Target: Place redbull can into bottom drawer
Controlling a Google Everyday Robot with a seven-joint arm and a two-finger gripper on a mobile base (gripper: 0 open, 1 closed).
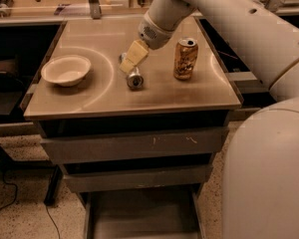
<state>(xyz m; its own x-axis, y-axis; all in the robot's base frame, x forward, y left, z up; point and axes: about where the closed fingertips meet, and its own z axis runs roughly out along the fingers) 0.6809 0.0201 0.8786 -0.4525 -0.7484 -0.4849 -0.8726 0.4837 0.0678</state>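
The redbull can [134, 78] lies on its side on the tan countertop [104, 101], its shiny round end facing the camera. My gripper [131, 59] reaches down from the upper right and sits right over the can's far end, touching or nearly touching it. The bottom drawer [139, 215] is pulled out below the cabinet front, and its flat grey floor shows nothing in it. The two upper drawers [134, 146] are closed.
A white bowl [66, 69] sits at the left of the countertop. A gold-orange soda can [185, 59] stands upright just right of the gripper. My large white arm [269, 133] fills the right side of the view. Other benches stand behind.
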